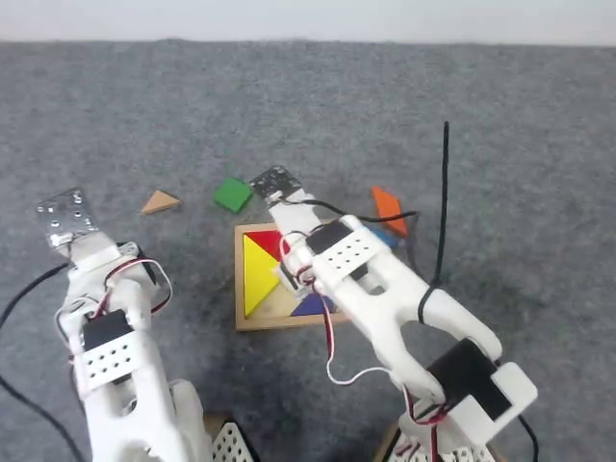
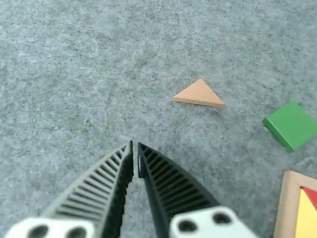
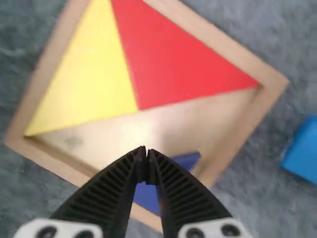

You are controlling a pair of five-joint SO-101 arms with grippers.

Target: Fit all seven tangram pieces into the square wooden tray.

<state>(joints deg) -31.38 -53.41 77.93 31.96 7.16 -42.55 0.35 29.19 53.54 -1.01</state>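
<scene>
Desk [image 1: 144, 106]: covered in grey felt-like cloth.

Tray [image 1: 279, 322]: square, pale wood with a raised rim, lying flat on the desk between the two arms. Three pieces were noted inside it. A large yellow triangle [image 1: 258, 274] and a large red triangle [image 1: 265, 238] were laid edge to edge, sharing one short side and filling two adjoining sides of the tray. A dark blue piece [image 1: 313, 306] was seen against the rim nearest the arms, partly hidden by the right arm. The rest of the tray floor was bare wood.

Loose pieces on the desk: an orange parallelogram [image 1: 389, 209] beyond the tray's far right corner; a green square [image 1: 232, 194] just beyond its far left corner; a light blue piece [image 3: 303, 156] just outside the tray, shape not resolved; a small tan triangle [image 1: 160, 201] left of the green square, apart from it.

Right claw [image 3: 147, 151]: fingers together, nothing held, poised over the bare tray floor near the dark blue piece.

Left claw [image 2: 134, 147]: fingers together, nothing held, over bare desk, the tan triangle ahead of it.
</scene>
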